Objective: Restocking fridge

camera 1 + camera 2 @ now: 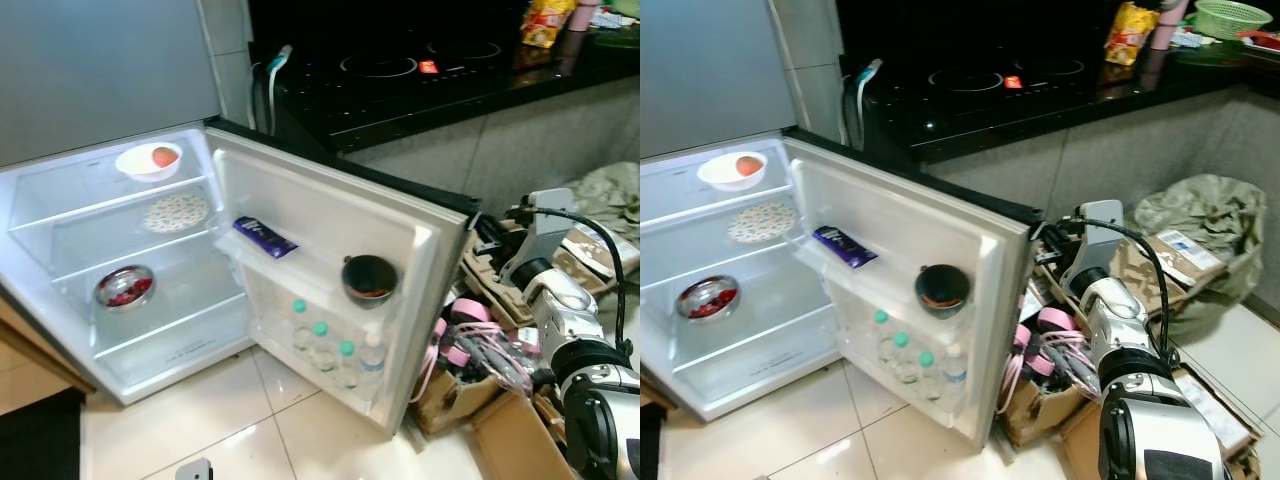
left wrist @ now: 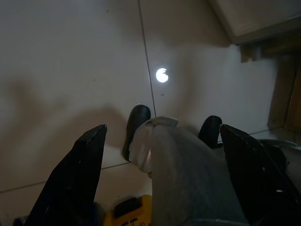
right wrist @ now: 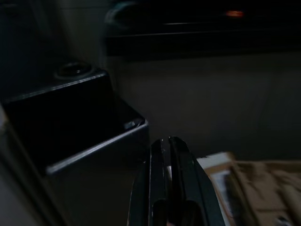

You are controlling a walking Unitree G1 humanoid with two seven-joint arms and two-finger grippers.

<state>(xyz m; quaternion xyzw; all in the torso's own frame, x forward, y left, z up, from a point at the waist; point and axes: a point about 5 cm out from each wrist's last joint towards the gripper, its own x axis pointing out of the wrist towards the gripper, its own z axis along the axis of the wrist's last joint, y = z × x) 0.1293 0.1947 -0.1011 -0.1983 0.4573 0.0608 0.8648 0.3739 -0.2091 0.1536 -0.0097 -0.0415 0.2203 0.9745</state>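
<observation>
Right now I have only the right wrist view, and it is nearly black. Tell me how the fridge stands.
Observer: The fridge door stands wide open.
Operator: List what the door shelves hold.
Observer: A blue packet and a dark bowl sit on the upper shelf, with bottles below.
Operator: Report the left gripper.
Observer: The left gripper is open and points down at the floor tiles.
</observation>
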